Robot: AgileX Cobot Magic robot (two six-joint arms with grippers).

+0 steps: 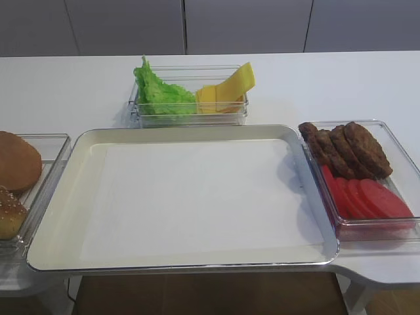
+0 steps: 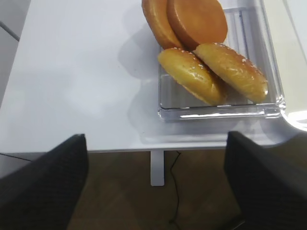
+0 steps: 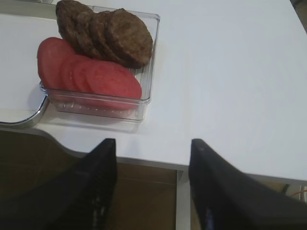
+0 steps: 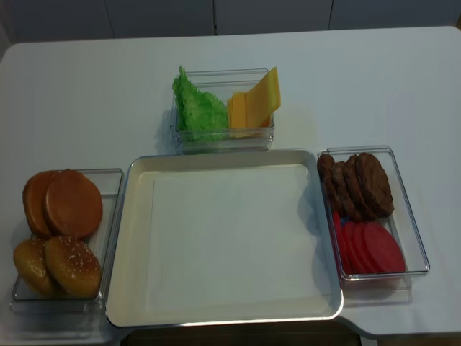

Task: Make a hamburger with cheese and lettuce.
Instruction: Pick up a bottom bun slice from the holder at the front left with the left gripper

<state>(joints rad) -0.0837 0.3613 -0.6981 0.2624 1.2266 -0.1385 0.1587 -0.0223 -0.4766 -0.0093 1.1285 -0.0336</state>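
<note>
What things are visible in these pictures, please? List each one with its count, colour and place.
tray: one, cream with a metal rim, centre of the table
lettuce: one bunch, bright green, back bin, left part
cheese: a few slices, yellow-orange, back bin, right part
back bin: one, clear, behind the tray
bun halves: four, golden brown, two seeded, left bin
patties: about four, dark brown, right bin, far end
tomato slices: several, red, right bin, near end
table: one, white
left claw: black, open, before the left bin
right claw: black, open, before the right bin
</note>
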